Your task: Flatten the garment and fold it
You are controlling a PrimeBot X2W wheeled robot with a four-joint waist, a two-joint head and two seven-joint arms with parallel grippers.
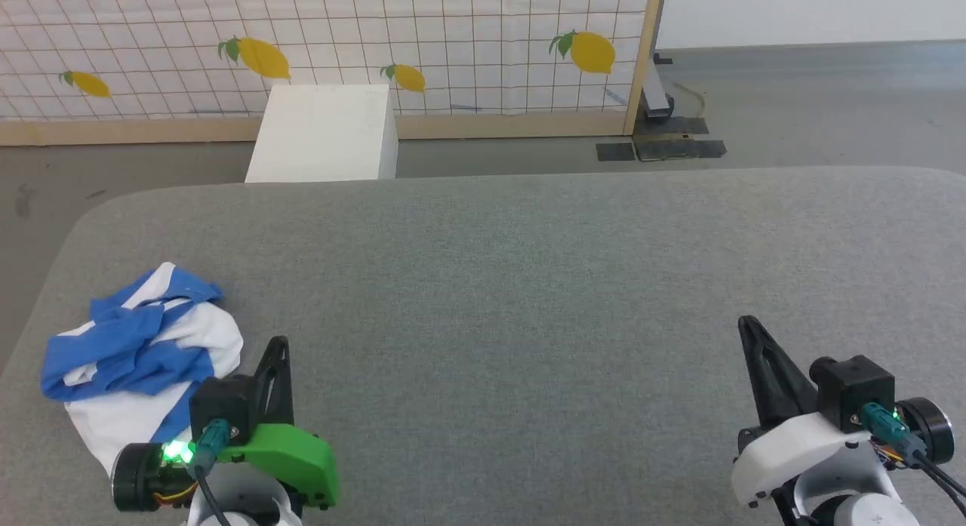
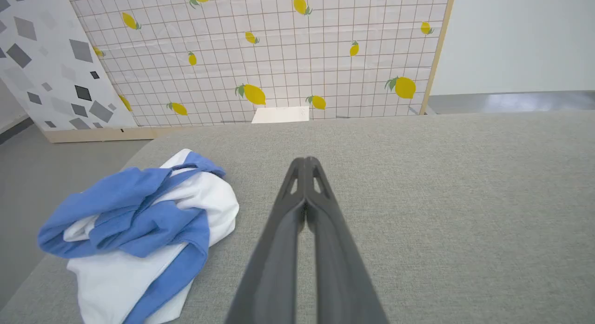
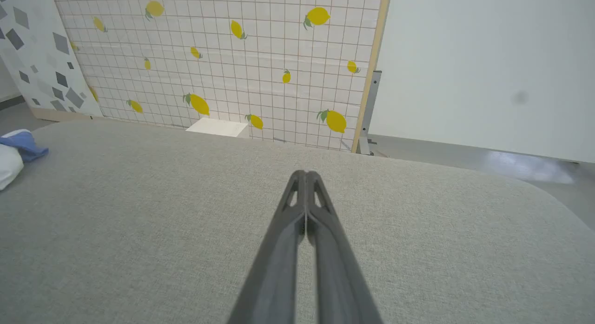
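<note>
left gripper [image 1: 280,345] sits at the near-left edge of the table [image 1: 528,284], fingers pressed together tip to tip, nothing between them. green housing behind it, green led lit at the wrist. right gripper [image 1: 749,327] is at near-right, same story: fingers fully together, holding nothing, white housing. both are well above the grey surface; the tips don't touch it.

garment [image 1: 139,360] lies in a crumpled heap at the table's near-left corner, just beside the left gripper on its left side, with a gap to the fingers. blue sleeve and shoulder cloth is bunched on top, white body underneath and spilling toward the near edge. its edge shows at the far left of the right wrist view. well apart from the right gripper.

table top is grey felt-like fabric with rounded far corners.

beyond the far edge: white box [image 1: 324,133] on the grey floor [image 1: 792,96], standing against a wood-framed panel [image 1: 453,43] with white grid and lemon print. dark flat plates [image 1: 664,147] lie on the floor at the panel's right foot. left wrist view shows a second panel [image 2: 42,59] with grey diamond shapes, left of the lemon one. plain white wall [image 3: 465,59] is farthest back on the right.
</note>
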